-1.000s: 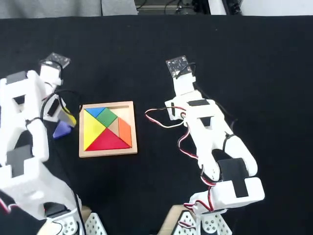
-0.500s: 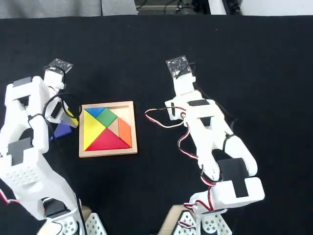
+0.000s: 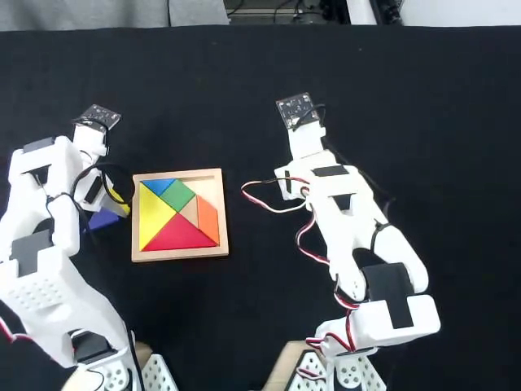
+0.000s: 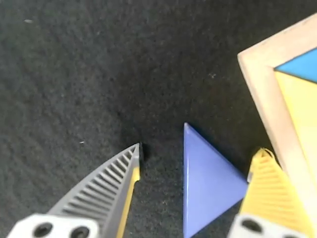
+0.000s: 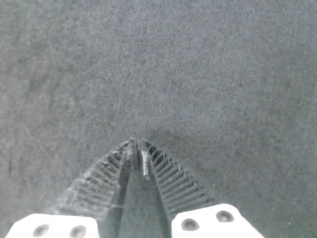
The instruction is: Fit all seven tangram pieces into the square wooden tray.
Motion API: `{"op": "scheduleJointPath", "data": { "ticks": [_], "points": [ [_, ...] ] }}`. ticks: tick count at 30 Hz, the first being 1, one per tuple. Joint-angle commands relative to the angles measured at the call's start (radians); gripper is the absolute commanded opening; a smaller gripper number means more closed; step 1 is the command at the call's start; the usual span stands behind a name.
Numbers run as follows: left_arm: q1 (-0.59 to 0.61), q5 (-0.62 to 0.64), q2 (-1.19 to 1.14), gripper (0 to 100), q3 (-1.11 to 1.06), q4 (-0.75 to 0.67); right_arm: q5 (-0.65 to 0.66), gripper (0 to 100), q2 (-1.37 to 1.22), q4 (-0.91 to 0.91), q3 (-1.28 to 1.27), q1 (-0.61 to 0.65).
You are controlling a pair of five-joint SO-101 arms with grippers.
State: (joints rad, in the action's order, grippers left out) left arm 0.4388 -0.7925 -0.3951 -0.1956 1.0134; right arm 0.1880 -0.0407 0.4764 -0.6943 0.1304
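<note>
Straddling blue triangle (image 4: 208, 188) just beside tray (image 4: 257, 74) edge, L end effector (image 4: 200, 148) spread; R end effector (image 5: 136, 144) clenched, empty.

Loose triangle (image 3: 103, 218) on table (image 3: 407, 98) just L of tray (image 3: 179, 255); other pcs (image 3: 155, 220) lie inside tray.

Both my left arm (image 3: 39, 244) and right arm (image 3: 352, 213) are chunky white shells with black blocks (image 3: 389, 287). Red and white wires (image 3: 264, 200) loop off the right one. The left gripper (image 4: 199, 148) has ribbed fingers (image 4: 109, 183), one grey, one yellow; the right gripper (image 5: 137, 144) is all grey, with screws (image 5: 224, 216) at the base.
</note>
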Motion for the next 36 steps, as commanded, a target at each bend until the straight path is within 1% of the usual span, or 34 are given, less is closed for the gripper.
{"op": "scheduleJointPath", "data": {
  "ticks": [1,5,12,15,19,21,25,29,31,36],
  "points": [
    [0.005,-0.015,-0.054,34,0.051,0.038,0.0,1.1,0.007,0.008,0.07,-0.009],
    [0.018,-0.107,-0.089,34,0.108,0.11,0.0,1.1,0.007,0.008,0.07,-0.009],
    [0.021,-0.129,-0.038,34,0.114,0.114,0.0,1.1,0.007,0.008,0.07,-0.009],
    [0.021,-0.19,-0.005,34,0.104,0.118,0.0,1.1,0.007,0.008,0.07,-0.009],
    [0.019,-0.261,0.041,34,0.085,0.178,0.0,1.1,0.007,0.008,0.07,-0.009],
    [0.021,-0.267,0.055,34,0.085,0.19,0.0,1.1,0.007,0.008,0.07,-0.009],
    [0.027,-0.255,0.052,34,0.084,0.18,0.0,1.1,0.007,0.008,0.07,-0.009],
    [0.025,-0.253,-0.005,34,0.051,0.058,0.0,1.1,0.007,0.008,0.07,-0.009],
    [0.022,-0.258,-0.04,34,0.042,0.025,0.0,1.1,0.007,0.008,0.07,-0.009],
    [0.015,-0.258,-0.074,34,0.048,0.025,0.0,1.1,0.007,0.008,0.07,-0.009]
  ]
}}
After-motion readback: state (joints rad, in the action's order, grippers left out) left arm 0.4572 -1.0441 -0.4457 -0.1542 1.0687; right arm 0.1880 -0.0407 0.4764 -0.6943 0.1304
